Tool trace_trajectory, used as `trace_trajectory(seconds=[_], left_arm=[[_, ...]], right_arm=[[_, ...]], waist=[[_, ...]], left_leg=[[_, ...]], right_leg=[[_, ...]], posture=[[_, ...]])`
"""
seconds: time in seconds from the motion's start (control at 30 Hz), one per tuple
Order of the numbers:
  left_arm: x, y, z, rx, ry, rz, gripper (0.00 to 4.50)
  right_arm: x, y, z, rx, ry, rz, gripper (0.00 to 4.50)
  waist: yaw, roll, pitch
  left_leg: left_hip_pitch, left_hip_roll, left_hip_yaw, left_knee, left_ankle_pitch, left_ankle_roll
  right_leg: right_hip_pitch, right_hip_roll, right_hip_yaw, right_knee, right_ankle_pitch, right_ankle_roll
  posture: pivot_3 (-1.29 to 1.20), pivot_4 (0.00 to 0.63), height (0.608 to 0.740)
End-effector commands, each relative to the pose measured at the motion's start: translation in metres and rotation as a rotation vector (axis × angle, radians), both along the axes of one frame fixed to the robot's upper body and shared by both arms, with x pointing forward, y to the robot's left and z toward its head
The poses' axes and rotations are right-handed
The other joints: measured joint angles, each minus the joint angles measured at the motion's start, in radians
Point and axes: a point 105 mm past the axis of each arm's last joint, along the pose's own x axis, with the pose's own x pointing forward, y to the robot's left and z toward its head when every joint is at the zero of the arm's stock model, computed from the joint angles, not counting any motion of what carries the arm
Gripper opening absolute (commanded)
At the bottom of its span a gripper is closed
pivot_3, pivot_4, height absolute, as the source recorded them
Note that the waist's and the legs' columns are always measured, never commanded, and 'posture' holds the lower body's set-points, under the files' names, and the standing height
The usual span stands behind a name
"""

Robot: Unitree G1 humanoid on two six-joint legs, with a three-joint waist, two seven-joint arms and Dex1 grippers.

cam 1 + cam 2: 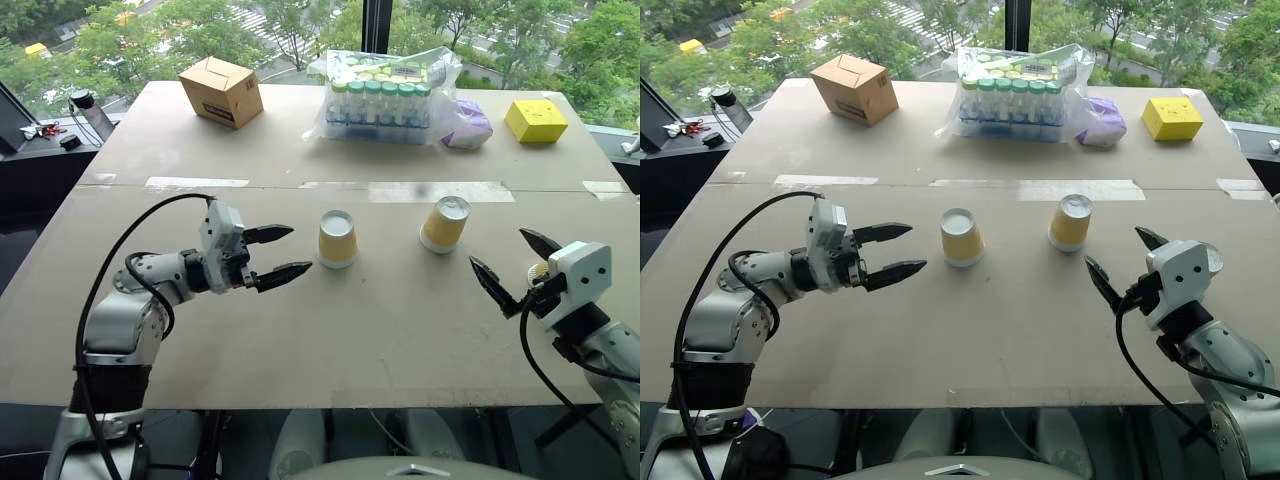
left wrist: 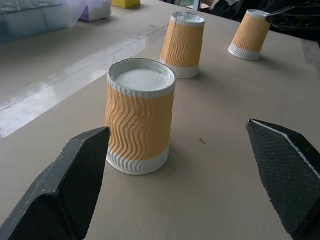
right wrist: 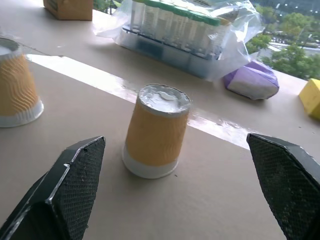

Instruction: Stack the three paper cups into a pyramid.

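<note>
We see the left gripper point(image 1: 289, 252) spread wide and empty, just left of the left cup point(image 1: 337, 239). Right of that cup stands another cup point(image 1: 444, 224), then the open, empty right gripper point(image 1: 511, 268); the third cup point(image 2: 249, 34) sits beyond.

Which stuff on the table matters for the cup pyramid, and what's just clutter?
Job: left cup, middle cup, right cup.
Clutter: cardboard box, bag of bottles, purple pouch, yellow box.
</note>
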Motion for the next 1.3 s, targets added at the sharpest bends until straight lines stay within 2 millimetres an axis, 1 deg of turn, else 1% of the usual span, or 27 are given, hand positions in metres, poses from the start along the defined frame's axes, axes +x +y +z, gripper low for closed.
trace_trajectory(seconds=[0.03,0.07,0.17,0.27,0.3,0.37,0.43,0.57,0.7,0.93,1.1,1.17,1.27,1.3], left_arm=[[-0.028,-0.021,0.028,-0.051,-0.038,-0.159,4.47],[-0.03,-0.024,0.03,-0.055,-0.027,-0.17,4.47],[-0.036,-0.034,0.039,-0.095,-0.02,-0.201,4.47],[-0.04,-0.039,0.042,-0.105,-0.021,-0.212,4.47],[-0.041,-0.04,0.042,-0.106,-0.019,-0.207,4.47],[-0.041,-0.04,0.04,-0.095,-0.024,-0.191,4.47],[-0.042,-0.038,0.038,-0.078,-0.03,-0.171,4.47],[-0.046,-0.033,0.039,-0.08,-0.034,-0.136,4.47],[-0.053,-0.025,0.044,-0.075,-0.048,-0.096,4.47],[-0.062,-0.018,0.044,-0.07,-0.049,-0.052,4.47],[-0.064,-0.015,0.043,-0.075,-0.063,-0.008,4.47],[-0.066,-0.014,0.043,-0.075,-0.063,0.002,4.47],[-0.067,-0.01,0.04,-0.074,-0.063,0.027,4.5],[-0.067,-0.01,0.04,-0.077,-0.067,0.035,4.5]], right_arm=[[0.006,-0.031,0.017,0.005,-0.065,-0.2,4.5],[0.007,-0.028,0.017,0.007,-0.062,-0.184,4.5],[0.009,-0.007,0.013,0.011,-0.028,-0.086,4.5],[0.011,0.014,0.009,0.025,0.006,0.019,4.5],[0.013,0.021,0.005,0.029,0.032,0.057,4.5],[0.021,0.03,-0.001,0.024,0.056,0.105,4.5],[0.03,0.037,-0.002,0.06,0.064,0.129,4.5],[0.048,0.05,-0.003,0.109,0.08,0.16,4.5],[0.065,0.057,-0.001,0.15,0.09,0.165,4.5],[0.079,0.062,0.004,0.201,0.101,0.203,4.5],[0.09,0.064,-0.001,0.184,0.123,0.206,4.5],[0.092,0.065,0.0,0.187,0.115,0.212,4.5],[0.094,0.067,-0.001,0.184,0.116,0.219,3.72],[0.094,0.068,-0.002,0.182,0.12,0.224,3.28]], waist=[[0.005,0.001,0.001],[0.01,0.001,0.001],[0.01,0.003,0.0],[0.001,0.003,0.0],[-0.003,0.003,0.0],[-0.01,0.003,0.0],[-0.011,0.003,0.0],[-0.011,0.004,0.001],[-0.009,0.004,0.001],[-0.01,0.004,0.001],[-0.012,0.004,0.001],[-0.01,0.005,0.001],[-0.011,0.005,0.002],[-0.011,0.005,0.002]], left_leg=[[0.0,0.0,0.0,0.0,0.0,0.0],[0.0,0.0,0.0,0.0,0.0,0.0],[0.001,0.0,0.0,-0.001,0.0,0.0],[0.001,0.0,0.0,-0.001,0.0,0.0],[0.001,0.0,0.0,-0.001,0.0,0.0],[0.001,-0.001,0.001,-0.001,0.0,0.001],[0.001,-0.001,0.001,-0.001,0.0,0.001],[0.001,0.0,0.001,-0.001,0.0,0.001],[0.0,0.0,0.001,-0.001,0.0,0.0],[-0.001,0.0,0.001,-0.003,0.0,0.0],[0.0,0.0,0.002,-0.004,0.0,0.0],[0.0,0.0,0.002,-0.004,0.0,0.0],[-0.001,0.0,0.003,-0.005,0.0,0.0],[-0.001,0.0,0.004,-0.005,0.0,0.0]], right_leg=[[0.0,0.0,0.0,0.0,0.0,0.0],[0.0,0.0,0.0,0.0,0.0,0.0],[0.0,0.001,0.0,0.001,0.0,0.0],[0.0,0.002,0.001,0.001,0.0,0.0],[0.0,0.002,0.001,0.0,0.0,0.0],[0.0,0.002,0.002,0.0,0.0,0.0],[0.0,0.003,0.002,0.0,0.0,0.0],[0.0,0.004,0.002,0.0,0.0,0.0],[-0.002,0.002,0.002,0.0,0.0,0.0],[-0.003,0.001,0.002,0.0,0.0,0.0],[-0.004,0.001,0.004,0.0,0.0,0.0],[-0.004,0.001,0.004,0.0,0.0,0.0],[-0.005,0.0,0.004,0.0,0.0,0.0],[-0.005,0.0,0.004,0.0,0.0,0.0]], posture=[[0.0,0.15,0.74],[0.0,0.15,0.74],[0.0,0.15,0.74],[0.0,0.15,0.74],[0.0,0.15,0.74],[0.0,0.15,0.74],[0.0,0.15,0.74],[0.0,0.15,0.74],[0.0,0.15,0.74],[0.0,0.15,0.74],[0.0,0.15,0.74],[0.0,0.15,0.74],[0.0,0.15,0.74],[0.0,0.15,0.74]])
